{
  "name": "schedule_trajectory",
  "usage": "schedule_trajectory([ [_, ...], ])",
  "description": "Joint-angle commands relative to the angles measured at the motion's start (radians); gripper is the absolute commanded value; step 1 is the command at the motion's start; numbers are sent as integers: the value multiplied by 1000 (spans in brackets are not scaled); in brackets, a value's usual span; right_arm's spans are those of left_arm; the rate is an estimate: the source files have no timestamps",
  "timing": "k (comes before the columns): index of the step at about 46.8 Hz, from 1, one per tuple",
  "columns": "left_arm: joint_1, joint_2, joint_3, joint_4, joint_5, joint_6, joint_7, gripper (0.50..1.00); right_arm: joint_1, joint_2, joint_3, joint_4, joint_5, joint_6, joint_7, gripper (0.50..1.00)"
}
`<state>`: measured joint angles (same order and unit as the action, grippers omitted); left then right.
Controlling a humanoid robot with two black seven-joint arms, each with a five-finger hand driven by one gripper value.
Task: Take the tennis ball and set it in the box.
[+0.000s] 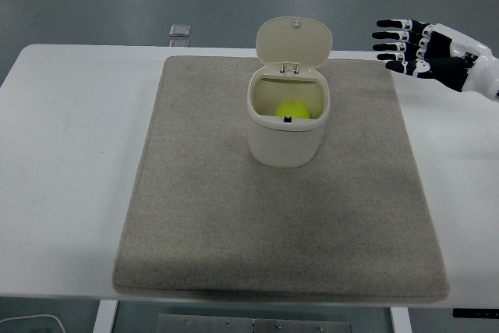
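White laminate covers the table (70,161), which fills most of the head view from the far edge near the top down to the near edge at the bottom. On it lies a beige felt-like mat (234,224), a large rectangle that takes up the middle of the tabletop and reaches almost to the near edge.

Toward the far half of the mat stands the box (286,142), a cream plastic bin with rounded corners and a mouth that faces up. Its hinged lid (294,43) is swung back and stands upright behind the opening, its inner side facing the camera.

The right hand (419,48) enters from the right edge, up near the far right corner of the mat and well apart from the box. It has black-and-white segmented fingers (390,35), which are spread, extended toward the left and hold nothing. Only the hand and a short part of the white wrist show.

Inside the box, low against the near wall of the opening, rests the yellow-green tennis ball (294,109); a small dark latch (288,118) on the box's front rim sits just in front of it.

Beyond the mat's far left corner, at the table's far edge, lies a small grey square object (180,31); what it is cannot be told.
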<state>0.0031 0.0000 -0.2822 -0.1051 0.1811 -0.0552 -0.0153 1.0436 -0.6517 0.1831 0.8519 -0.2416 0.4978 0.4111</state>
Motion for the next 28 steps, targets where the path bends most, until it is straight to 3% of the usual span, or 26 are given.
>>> schedule_trajectory([
  [1, 0, 0, 0, 1, 0, 0, 0, 992, -19, 18, 1, -27, 67, -33, -14, 858],
  [20, 0, 0, 0, 1, 0, 0, 0, 992, -47, 106, 7, -63, 366, -196, -195, 858],
  [28, 0, 0, 0, 1, 0, 0, 0, 992, -47, 127, 9, -71, 531, -249, -216, 858],
])
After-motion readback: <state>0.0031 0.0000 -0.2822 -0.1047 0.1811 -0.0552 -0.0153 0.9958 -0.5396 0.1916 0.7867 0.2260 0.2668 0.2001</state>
